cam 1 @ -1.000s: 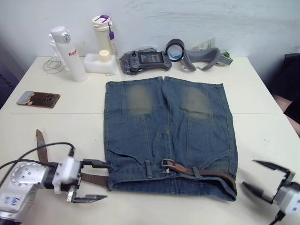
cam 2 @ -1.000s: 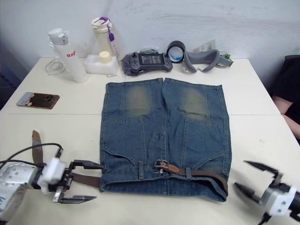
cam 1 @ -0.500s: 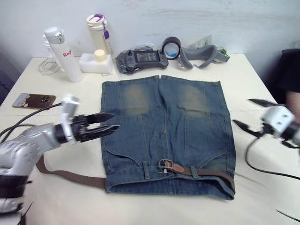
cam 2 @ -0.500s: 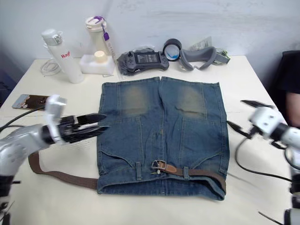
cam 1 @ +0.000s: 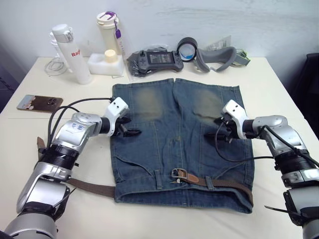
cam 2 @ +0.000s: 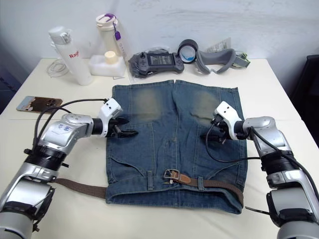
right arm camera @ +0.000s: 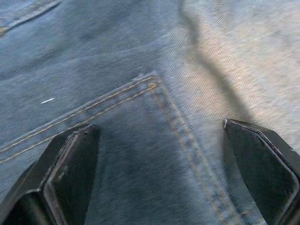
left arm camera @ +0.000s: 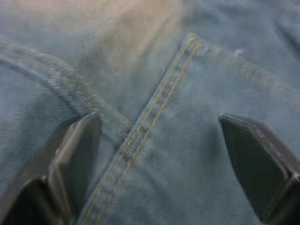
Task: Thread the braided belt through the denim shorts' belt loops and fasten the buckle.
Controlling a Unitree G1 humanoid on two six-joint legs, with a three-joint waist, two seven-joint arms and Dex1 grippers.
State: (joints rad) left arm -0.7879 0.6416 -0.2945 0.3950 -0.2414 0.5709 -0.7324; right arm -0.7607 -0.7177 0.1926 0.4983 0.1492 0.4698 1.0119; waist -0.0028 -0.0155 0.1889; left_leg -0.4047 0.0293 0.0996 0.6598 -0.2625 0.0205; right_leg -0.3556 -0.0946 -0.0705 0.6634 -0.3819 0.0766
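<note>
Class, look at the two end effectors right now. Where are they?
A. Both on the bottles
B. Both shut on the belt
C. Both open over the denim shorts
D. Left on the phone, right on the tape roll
C: the left end effector and the right end effector are both open over the denim shorts, holding nothing.

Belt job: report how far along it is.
Done: the braided belt runs through the belt loops on the right half of the denim shorts, with the buckle at centre.
In hand: nothing; left gripper and right gripper hover open over the denim.
Left: the tail lies on the table, buckle unfastened.
</note>
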